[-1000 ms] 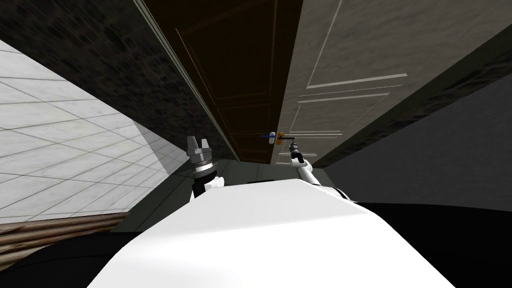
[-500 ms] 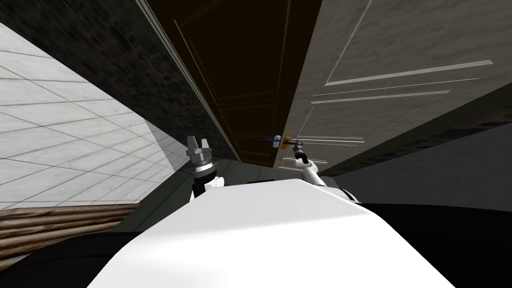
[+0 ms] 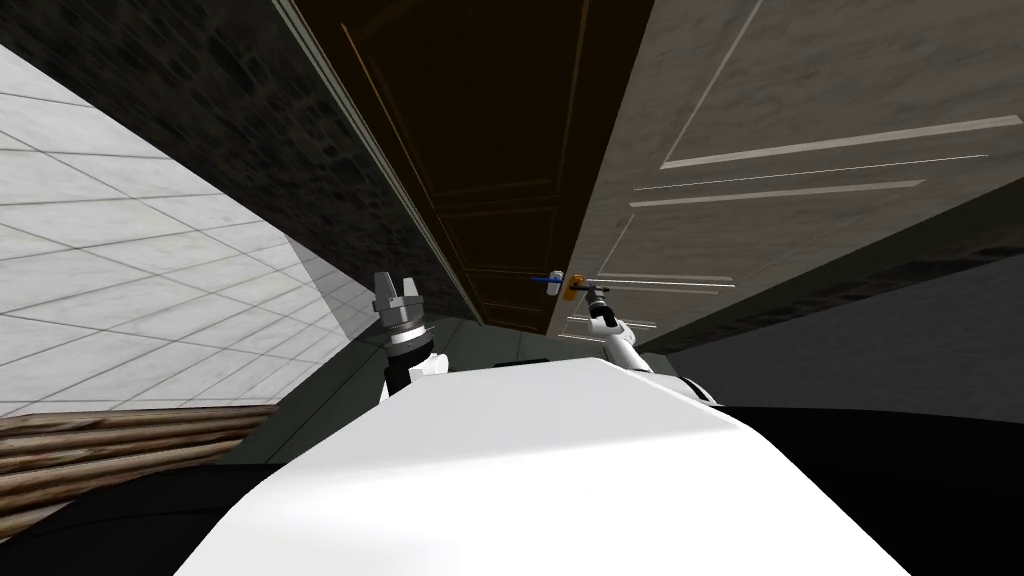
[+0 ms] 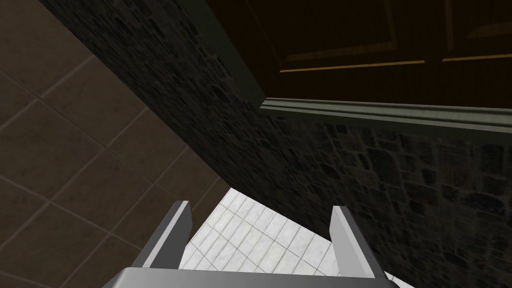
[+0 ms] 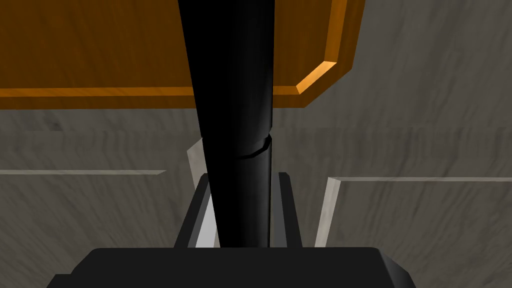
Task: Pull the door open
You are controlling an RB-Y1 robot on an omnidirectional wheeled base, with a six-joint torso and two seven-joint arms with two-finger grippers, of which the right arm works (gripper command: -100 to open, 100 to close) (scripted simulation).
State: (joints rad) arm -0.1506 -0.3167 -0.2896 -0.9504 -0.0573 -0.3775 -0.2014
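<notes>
Door (image 3: 760,150) ajar, ahead-right. My right gripper (image 5: 242,177) clamped on black lever handle (image 5: 235,100) at orange plate (image 5: 100,50). I'd pull along hinge arc, wrist level, grip firm. Left gripper (image 4: 262,207) idle, fingers spread.

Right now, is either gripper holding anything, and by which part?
The right gripper is shut on the black door handle, pressing its bar's sides. The left gripper is open and empty.

The right gripper (image 3: 597,297) meets the grey panelled door's (image 3: 760,120) black handle (image 3: 592,287). The left gripper (image 3: 395,289) hangs left of that door.
</notes>
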